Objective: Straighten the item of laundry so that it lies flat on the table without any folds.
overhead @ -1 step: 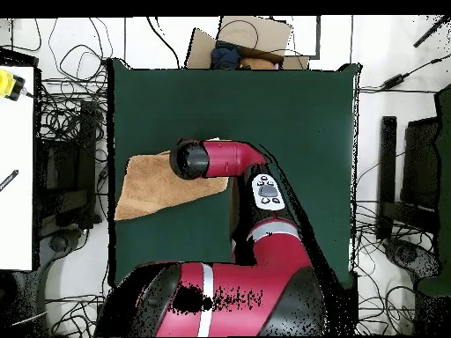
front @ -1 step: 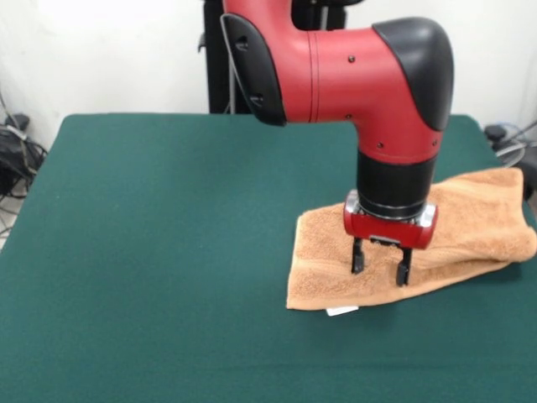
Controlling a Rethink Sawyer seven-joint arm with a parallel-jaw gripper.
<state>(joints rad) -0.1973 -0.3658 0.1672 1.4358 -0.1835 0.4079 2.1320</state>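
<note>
The item of laundry (front @ -1 step: 474,222), a light orange-tan terry towel, lies folded over itself at the right side of the dark green table (front @ -1 step: 168,252), its far end reaching the right table edge. A small white tag (front @ -1 step: 341,311) pokes out under its near edge. My gripper (front @ -1 step: 380,267) hangs open just above the towel's near left part, its two black fingers spread and pointing down, nothing held between them. In the overhead view the towel (overhead @ -1 step: 145,189) lies at the table's (overhead @ -1 step: 291,114) left edge, partly hidden under my arm.
Cables and black equipment (front @ -1 step: 13,155) sit beyond the table's left edge. In the overhead view a cardboard box (overhead @ -1 step: 251,40) stands past the table's far end, and a white bench (overhead @ -1 step: 16,167) runs along the left.
</note>
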